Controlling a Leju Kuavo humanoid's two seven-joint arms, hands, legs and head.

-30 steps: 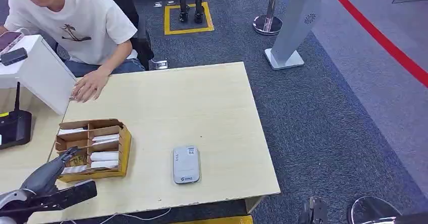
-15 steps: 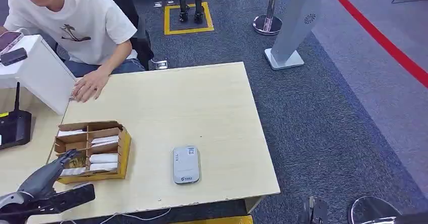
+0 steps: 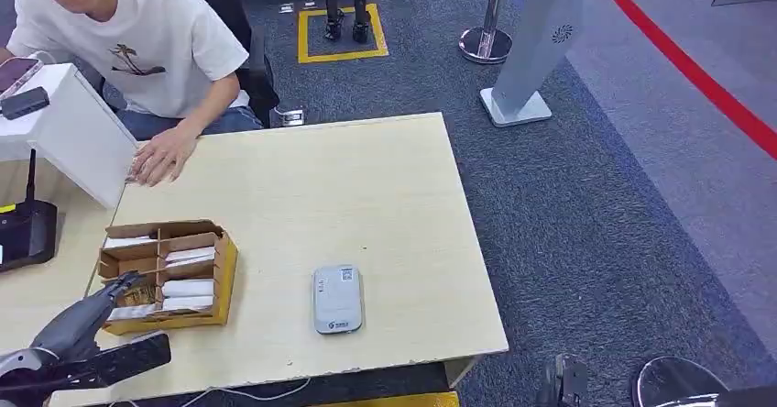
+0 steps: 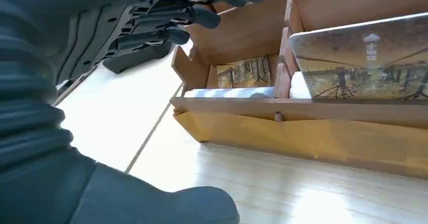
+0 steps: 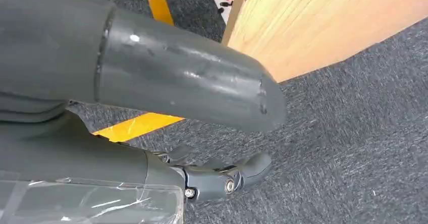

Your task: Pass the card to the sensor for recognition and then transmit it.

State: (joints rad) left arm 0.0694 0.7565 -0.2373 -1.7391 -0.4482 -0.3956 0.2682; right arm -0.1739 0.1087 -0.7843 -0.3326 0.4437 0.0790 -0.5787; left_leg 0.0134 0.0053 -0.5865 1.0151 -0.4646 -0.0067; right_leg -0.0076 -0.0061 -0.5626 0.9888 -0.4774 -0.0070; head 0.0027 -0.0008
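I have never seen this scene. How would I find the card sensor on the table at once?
Start at the light wooden table. Near its front edge, right of the brown card box, lies the sensor, apart from everything else. It is a flat grey-white rounded rectangle, not cardboard like the box and not black like the device at the far left.

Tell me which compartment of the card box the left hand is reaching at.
The near-left compartment of the card box, closest to the table's front edge and the robot. The left hand has its fingertips at it; the other compartments lie farther away.
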